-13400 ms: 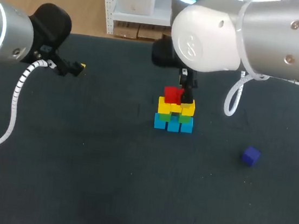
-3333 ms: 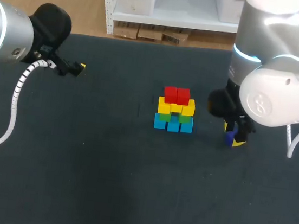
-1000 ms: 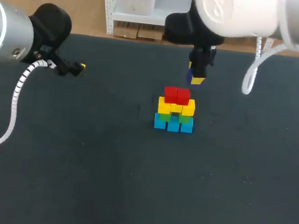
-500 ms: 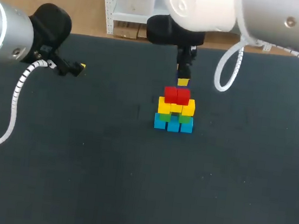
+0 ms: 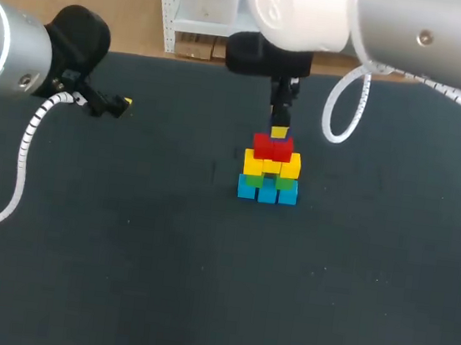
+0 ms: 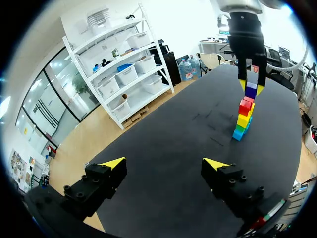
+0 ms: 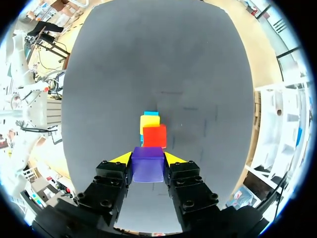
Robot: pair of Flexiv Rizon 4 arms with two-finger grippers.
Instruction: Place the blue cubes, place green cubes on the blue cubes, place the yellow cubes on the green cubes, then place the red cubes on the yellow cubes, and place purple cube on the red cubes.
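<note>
A small stack stands mid-table: blue cubes (image 5: 267,192) at the base, green cubes (image 5: 268,180) on them, yellow cubes (image 5: 271,163) above, two red cubes (image 5: 272,146) on top. My right gripper (image 5: 279,130) hangs directly over the red cubes, shut on the purple cube (image 7: 147,163), which sits between its yellow-tipped fingers (image 7: 122,158). In the right wrist view the red cube (image 7: 154,136) lies just ahead of the purple one. From the left wrist view the purple cube (image 6: 251,91) appears just above the stack (image 6: 243,119). My left gripper (image 5: 121,104) is far to the left, open and empty (image 6: 163,163).
The dark table (image 5: 117,276) is bare around the stack. My right arm (image 5: 374,30) arches over the far side of the table.
My right gripper carried the purple cube leftward and up, from the table right of the stack to just above the red cubes. The left arm stayed still.
</note>
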